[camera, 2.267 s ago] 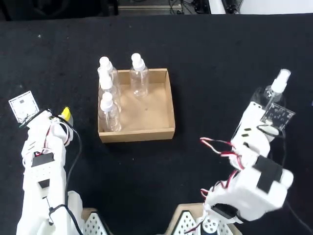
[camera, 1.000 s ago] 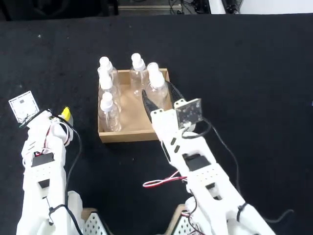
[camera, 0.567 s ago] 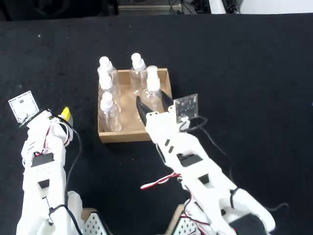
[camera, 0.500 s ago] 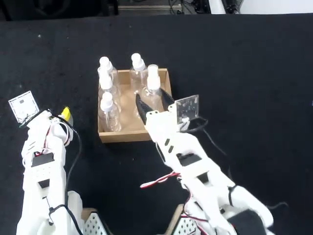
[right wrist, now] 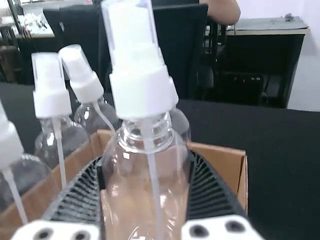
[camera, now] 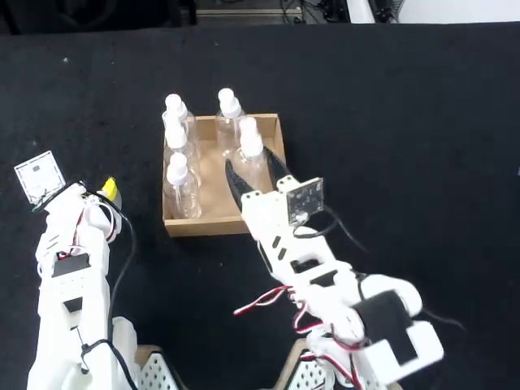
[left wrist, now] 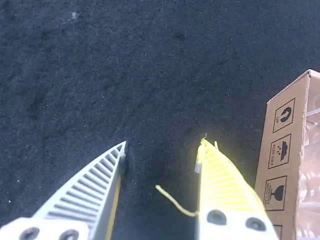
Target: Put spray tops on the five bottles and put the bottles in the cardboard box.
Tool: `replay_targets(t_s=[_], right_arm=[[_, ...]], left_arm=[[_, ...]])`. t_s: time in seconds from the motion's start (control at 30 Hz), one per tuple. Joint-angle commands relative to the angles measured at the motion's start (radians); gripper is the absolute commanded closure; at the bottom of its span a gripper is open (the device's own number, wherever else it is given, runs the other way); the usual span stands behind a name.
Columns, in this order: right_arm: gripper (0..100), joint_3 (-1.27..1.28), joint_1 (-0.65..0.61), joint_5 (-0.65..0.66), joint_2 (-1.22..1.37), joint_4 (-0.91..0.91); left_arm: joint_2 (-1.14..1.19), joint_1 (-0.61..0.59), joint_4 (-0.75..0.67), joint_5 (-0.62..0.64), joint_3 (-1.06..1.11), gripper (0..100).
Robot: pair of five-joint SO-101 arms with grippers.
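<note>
The right arm is stretching over the near wall of the cardboard box, where four capped bottles are standing along the left and far sides, leaving the right side free. The right gripper is clamping the fifth bottle by its body. The bottle is upright with its spray top on, down in that free space, probably so it clears its neighbours; whether its base is touching the floor cannot be told. The left gripper is hanging parted and empty over the cloth, beside the box's wall. Black cloth is covering the table; a dark chair and a desk are standing behind.
</note>
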Motion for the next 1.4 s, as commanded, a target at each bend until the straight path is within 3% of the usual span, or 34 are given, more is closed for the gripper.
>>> replay_targets(t_s=[0.0, 0.9, 1.13, 1.37], right_arm=[[98.7, -0.045, 0.028, 0.014, 0.042, -0.038], [98.6, -0.077, 0.028, 0.014, 0.116, -0.029], [98.6, -0.119, 0.028, 0.014, 0.114, 0.115], [98.6, -0.113, 0.028, 0.014, 0.114, 0.117]], left_arm=[[-0.006, 0.008, -0.020, -0.006, -0.015, 80], [-0.009, 0.007, -0.020, -0.006, -0.013, 80], [-0.006, 0.007, -0.020, -0.006, -0.013, 80], [-0.006, 0.002, -0.020, -0.006, -0.013, 80]])
